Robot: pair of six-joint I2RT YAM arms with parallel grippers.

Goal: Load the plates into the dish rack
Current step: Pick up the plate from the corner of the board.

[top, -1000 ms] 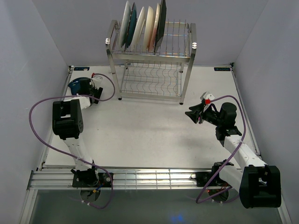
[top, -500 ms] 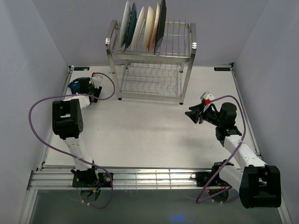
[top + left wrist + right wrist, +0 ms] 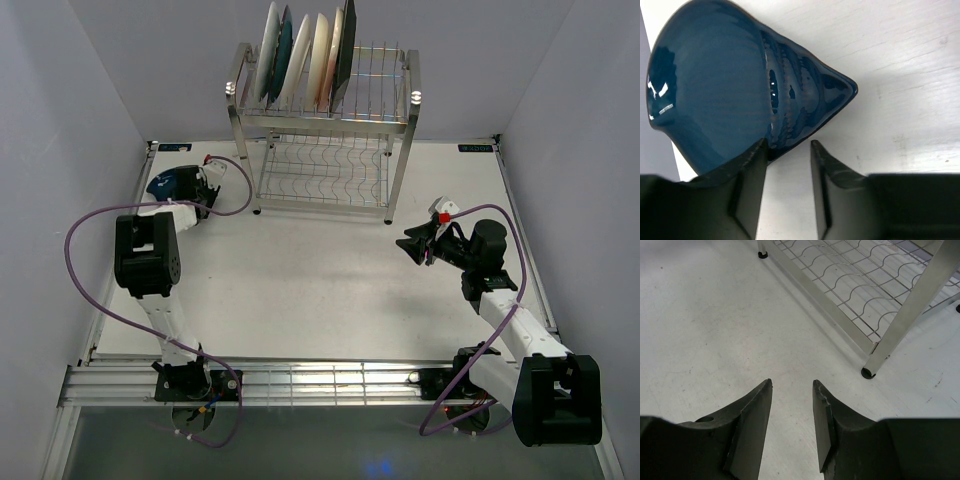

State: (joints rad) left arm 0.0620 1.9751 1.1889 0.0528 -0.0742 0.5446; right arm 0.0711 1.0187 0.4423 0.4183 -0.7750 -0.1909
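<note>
Plates (image 3: 318,55) stand on edge in a tight row on the top tier of the dish rack (image 3: 412,100), filling its left half; the overhead view shows pale, cream, pinkish, dark teal and dark ones, six as far as I can count. The rack sits at the middle of the table's (image 3: 300,290) far edge, and its lower tier holds nothing.

One small dark blue plate (image 3: 170,182) is outside the rack, close to the far-left corner of the table. The left gripper (image 3: 203,184) is just beside it, on the side toward the rack. In the left wrist view this plate (image 3: 715,85) appears tilted, its glossy hollow facing the camera. The plate's lower rim reaches the tip of one finger of the left gripper (image 3: 790,145). The jaws stand a narrow gap apart, with bare table (image 3: 900,60) showing between them, not clamped on the rim.

The right gripper (image 3: 408,243) hovers near the right edge, pointing toward the middle of the table. Its wrist view shows the right gripper (image 3: 792,382) narrowly parted and holding nothing. It is above bare table (image 3: 700,315), near the foot of the rack's (image 3: 910,300) near-right post.
</note>
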